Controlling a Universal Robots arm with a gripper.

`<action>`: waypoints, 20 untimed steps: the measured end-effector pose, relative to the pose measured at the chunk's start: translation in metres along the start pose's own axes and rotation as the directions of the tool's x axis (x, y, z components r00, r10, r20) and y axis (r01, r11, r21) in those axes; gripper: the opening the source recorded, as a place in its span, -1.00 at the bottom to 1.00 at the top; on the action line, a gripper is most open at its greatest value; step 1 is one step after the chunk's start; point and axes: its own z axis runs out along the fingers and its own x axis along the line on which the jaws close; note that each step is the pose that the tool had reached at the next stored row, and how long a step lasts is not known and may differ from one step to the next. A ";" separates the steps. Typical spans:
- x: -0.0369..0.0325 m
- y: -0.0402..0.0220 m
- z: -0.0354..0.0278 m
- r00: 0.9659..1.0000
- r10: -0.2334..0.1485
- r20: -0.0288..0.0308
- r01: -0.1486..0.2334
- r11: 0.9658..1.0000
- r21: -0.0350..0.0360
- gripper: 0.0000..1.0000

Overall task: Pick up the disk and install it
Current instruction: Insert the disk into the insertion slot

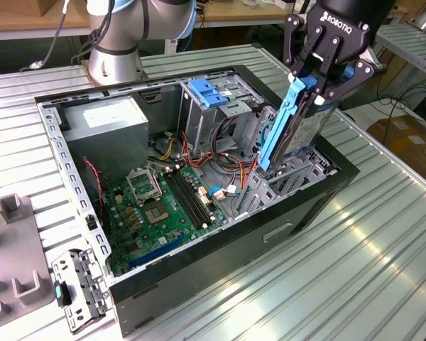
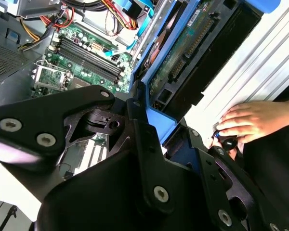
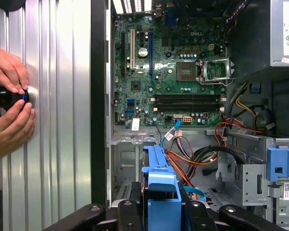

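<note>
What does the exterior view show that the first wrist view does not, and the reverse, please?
Exterior view: the arm's base, and the disk standing tilted over the case, clamped at its top by the end effector. First wrist view: a person's hands around a black knob beside the case. Both: the green motherboard, the grey power supply and the held disk.

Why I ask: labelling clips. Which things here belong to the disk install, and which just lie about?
In the job: disk, gripper shut on it, open computer case.
Lying about: grey blocks, metal bracket with green tab.
</note>
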 end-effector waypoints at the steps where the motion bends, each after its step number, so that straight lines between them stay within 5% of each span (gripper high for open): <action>1: 0.0000 -0.0001 0.0009 1.000 0.000 0.000 0.000 1.000 0.000 -0.26; 20: -0.0001 -0.0008 0.0139 1.000 0.002 0.000 -0.002 1.000 0.000 -0.26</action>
